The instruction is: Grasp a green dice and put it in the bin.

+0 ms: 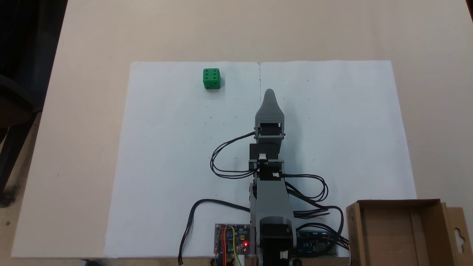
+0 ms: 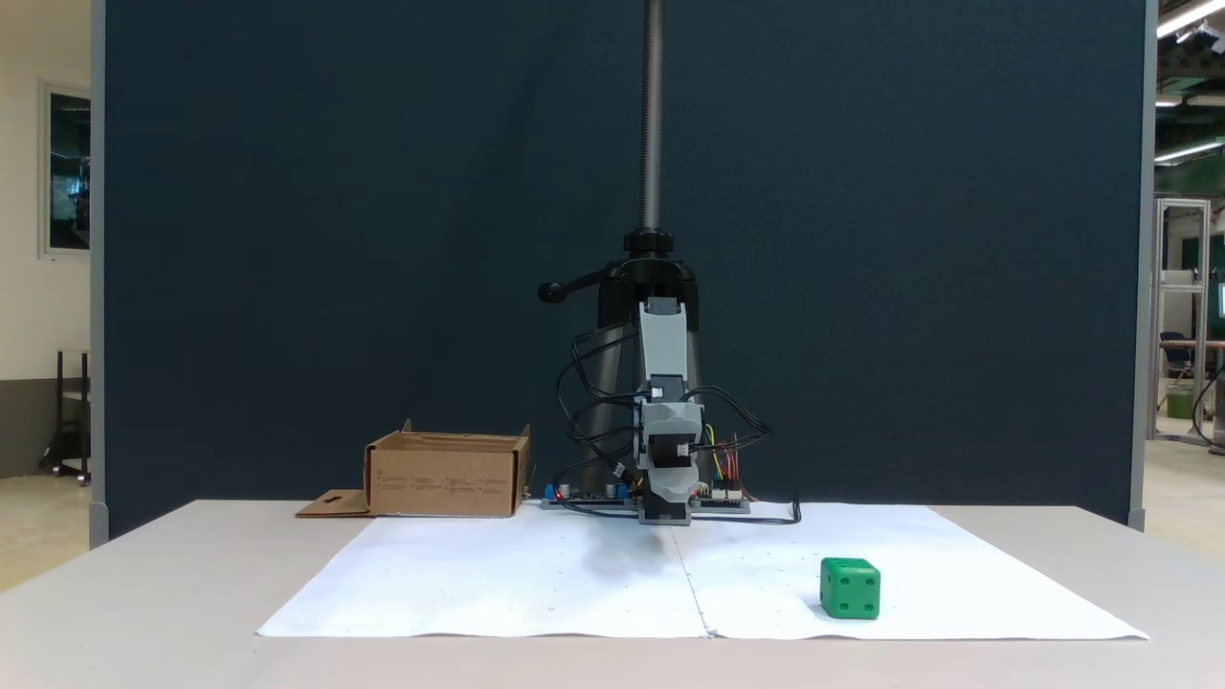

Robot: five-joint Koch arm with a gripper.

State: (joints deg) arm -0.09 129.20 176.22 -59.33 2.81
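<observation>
I haven't reached yet: the green dice (image 1: 211, 78) sits well apart from my fingers (image 1: 269, 93). They are part open. Next I swing toward it; the bin (image 1: 391, 236) waits.

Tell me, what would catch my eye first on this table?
Probably the bright green dice, alone on the white paper near its far edge, seen from above. Next, the grey robot arm, wrapped in black cables, stretched along the paper's middle with its gripper pointing past the dice. An open cardboard box sits by the arm's base.
</observation>
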